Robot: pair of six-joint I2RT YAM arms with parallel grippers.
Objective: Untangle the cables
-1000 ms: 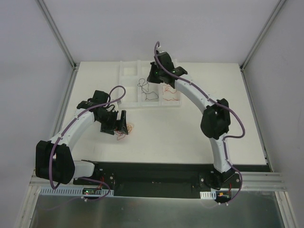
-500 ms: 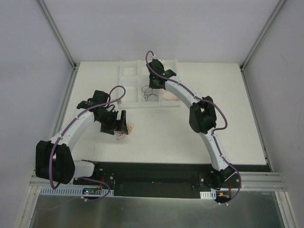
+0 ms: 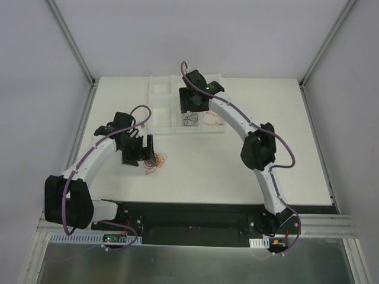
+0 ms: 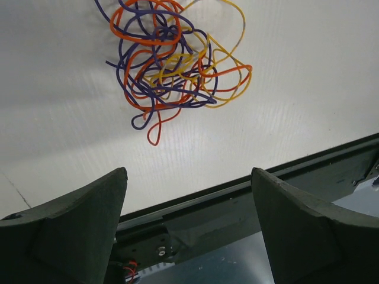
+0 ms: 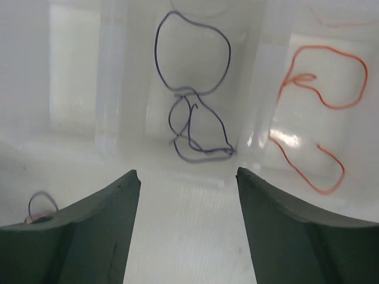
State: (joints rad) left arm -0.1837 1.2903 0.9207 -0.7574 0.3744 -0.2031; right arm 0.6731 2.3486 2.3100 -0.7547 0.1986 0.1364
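A small tangle of cables (image 4: pixel 174 62), orange, purple and yellow, lies on the white table (image 3: pixel 156 162). My left gripper (image 4: pixel 188 177) hovers open just beside it, nothing between its fingers; it shows in the top view too (image 3: pixel 144 151). My right gripper (image 5: pixel 188 177) stands open over the clear tray (image 3: pixel 186 112). Below it a loose purple cable (image 5: pixel 195 112) lies in one compartment and an orange cable (image 5: pixel 320 112) in the compartment to the right. Neither touches the fingers.
The clear compartment tray sits at the back of the table with other cells to its left (image 3: pixel 161 105). A black strip (image 4: pixel 249 207) marks the table's near edge below the left gripper. Frame posts (image 3: pixel 71 41) stand at the back corners.
My right gripper has opened and the purple cable now lies free in the tray. The right arm moved lower over the tray. The left arm shifted slightly back.
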